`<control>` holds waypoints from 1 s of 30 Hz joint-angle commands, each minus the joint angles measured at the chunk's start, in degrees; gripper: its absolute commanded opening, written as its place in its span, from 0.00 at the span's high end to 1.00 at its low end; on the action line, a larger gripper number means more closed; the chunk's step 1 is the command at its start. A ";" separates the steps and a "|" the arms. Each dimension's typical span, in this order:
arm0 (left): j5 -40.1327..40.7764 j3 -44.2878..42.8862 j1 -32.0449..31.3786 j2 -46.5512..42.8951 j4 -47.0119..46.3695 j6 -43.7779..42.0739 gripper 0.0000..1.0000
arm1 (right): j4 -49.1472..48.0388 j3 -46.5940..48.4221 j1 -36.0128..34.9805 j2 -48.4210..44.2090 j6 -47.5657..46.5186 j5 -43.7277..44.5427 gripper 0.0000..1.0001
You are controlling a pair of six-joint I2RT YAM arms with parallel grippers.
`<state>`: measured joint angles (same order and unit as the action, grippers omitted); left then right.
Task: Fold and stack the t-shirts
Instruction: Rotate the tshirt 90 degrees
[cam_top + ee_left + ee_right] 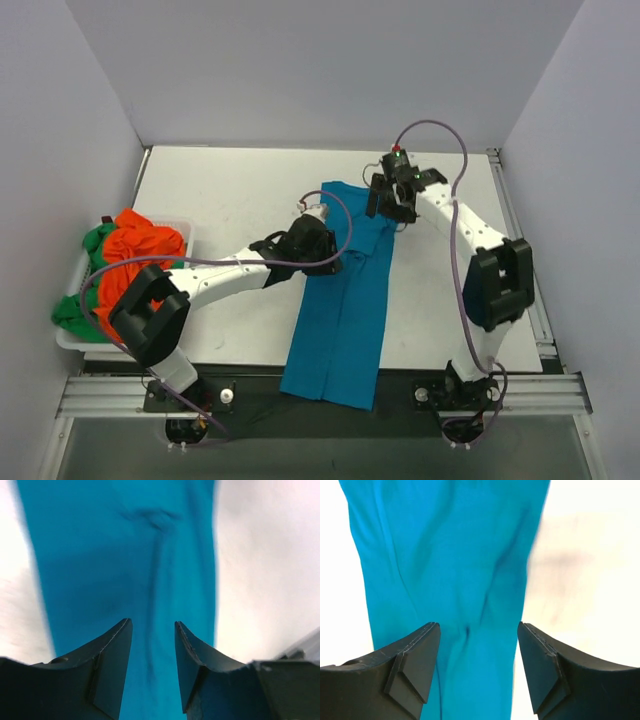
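The teal-blue t-shirt [345, 295] lies folded into a long strip down the middle of the table, its near end hanging over the front edge. It fills the left wrist view [125, 555] and the right wrist view [450, 555]. My left gripper [322, 245] is open, just above the strip's left edge near its far end. My right gripper [392, 205] is open above the strip's far right corner. Neither holds cloth. The orange t-shirt [140, 255] and the green t-shirt [72, 312] lie bunched in the white basket [185, 228] at the left.
The white table [230, 190] is walled by grey panels at the back and sides. A metal rail [300, 395] runs along the front edge by the arm bases. The basket sits at the table's left edge.
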<state>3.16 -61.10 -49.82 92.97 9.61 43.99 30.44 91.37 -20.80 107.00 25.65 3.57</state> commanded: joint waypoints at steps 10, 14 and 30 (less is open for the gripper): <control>-5.01 -11.05 10.80 15.22 -2.05 -10.85 0.52 | -15.23 -28.80 -3.55 -7.96 13.64 -2.52 0.51; -4.04 -15.18 10.89 19.52 1.71 -11.55 0.52 | -14.44 -25.73 -2.50 -1.82 13.20 -2.96 0.57; -3.16 -43.27 14.92 42.10 11.40 -10.94 0.52 | -8.03 -1.30 6.64 18.24 1.25 -9.11 0.46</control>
<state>0.51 -97.80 -36.93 129.51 16.38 33.87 18.70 86.87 -15.66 120.25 30.74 -4.91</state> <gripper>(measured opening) 0.470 0.527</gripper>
